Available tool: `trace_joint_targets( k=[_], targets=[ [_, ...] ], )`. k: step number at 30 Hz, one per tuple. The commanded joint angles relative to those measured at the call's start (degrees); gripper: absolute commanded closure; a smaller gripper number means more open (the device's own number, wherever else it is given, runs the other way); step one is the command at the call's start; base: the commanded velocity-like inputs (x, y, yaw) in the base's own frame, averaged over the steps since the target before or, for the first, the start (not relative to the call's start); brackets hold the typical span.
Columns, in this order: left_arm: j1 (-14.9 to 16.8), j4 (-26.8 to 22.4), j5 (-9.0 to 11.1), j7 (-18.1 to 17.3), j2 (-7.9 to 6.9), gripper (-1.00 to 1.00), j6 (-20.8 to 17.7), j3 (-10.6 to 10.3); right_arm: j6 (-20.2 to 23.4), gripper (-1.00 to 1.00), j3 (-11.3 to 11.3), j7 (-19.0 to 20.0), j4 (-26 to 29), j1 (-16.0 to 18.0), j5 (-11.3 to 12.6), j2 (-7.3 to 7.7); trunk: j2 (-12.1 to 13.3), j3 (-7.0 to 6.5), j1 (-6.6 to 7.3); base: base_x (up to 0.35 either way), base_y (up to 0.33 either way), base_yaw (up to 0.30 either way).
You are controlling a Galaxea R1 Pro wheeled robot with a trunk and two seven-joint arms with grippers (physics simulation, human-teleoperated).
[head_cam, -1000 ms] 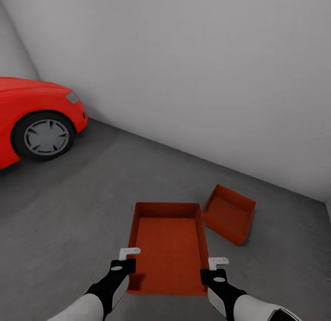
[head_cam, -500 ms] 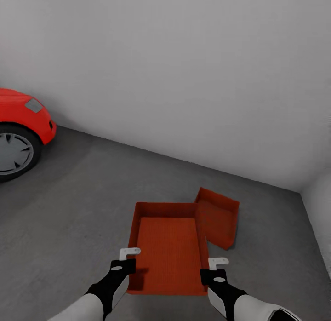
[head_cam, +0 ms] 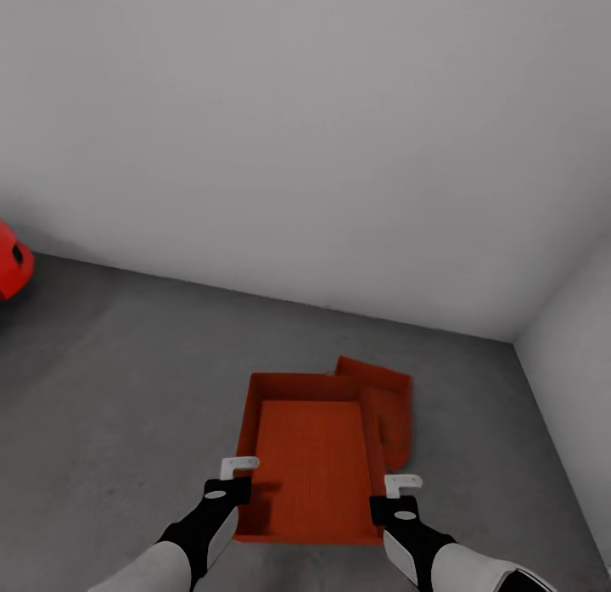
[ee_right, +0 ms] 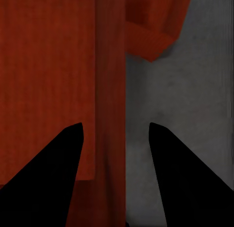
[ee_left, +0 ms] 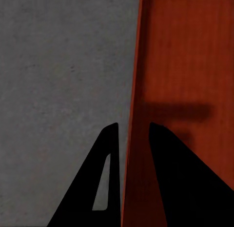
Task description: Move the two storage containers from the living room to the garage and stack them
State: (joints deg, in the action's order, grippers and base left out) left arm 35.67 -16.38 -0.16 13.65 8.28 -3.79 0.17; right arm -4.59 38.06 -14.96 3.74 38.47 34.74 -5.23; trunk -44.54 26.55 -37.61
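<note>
A: Grippers? 
B: Left gripper (head_cam: 240, 465) & right gripper (head_cam: 404, 482) each clamp a side wall of the carried bin (head_cam: 310, 465). 
A: Change? 
B: View swung right; other bin (head_cam: 392, 405), on the floor (head_cam: 127, 388), now tucked behind its far-right corner. Not yet lined up to stack.

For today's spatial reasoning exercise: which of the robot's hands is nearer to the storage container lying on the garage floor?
Right. The right hand grips the carried container's right wall, beside the floor container; the left hand holds the opposite wall, farther away.
</note>
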Motion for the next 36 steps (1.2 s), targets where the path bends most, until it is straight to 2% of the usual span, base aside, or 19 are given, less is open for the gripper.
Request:
trace_joint_targets(
  k=[1, 36],
  targets=[
    [0.02, -3.22, -0.8, 0.32, -0.02, 1.0, -0.43, 1.15, -0.24, 1.0, -0.09, -0.07, -1.92, 0.02, 1.12, 0.01, -0.04, 0.06, -0.04, 0.322, 0.0, -0.294],
    [0.02, -3.29, -0.8, 0.34, -0.02, 1.0, -0.43, 1.15, -0.24, 1.0, -0.09, -0.07, -1.91, 0.02, 1.12, -0.05, -0.04, 0.06, -0.04, 0.314, 0.0, -0.293]
  ],
)
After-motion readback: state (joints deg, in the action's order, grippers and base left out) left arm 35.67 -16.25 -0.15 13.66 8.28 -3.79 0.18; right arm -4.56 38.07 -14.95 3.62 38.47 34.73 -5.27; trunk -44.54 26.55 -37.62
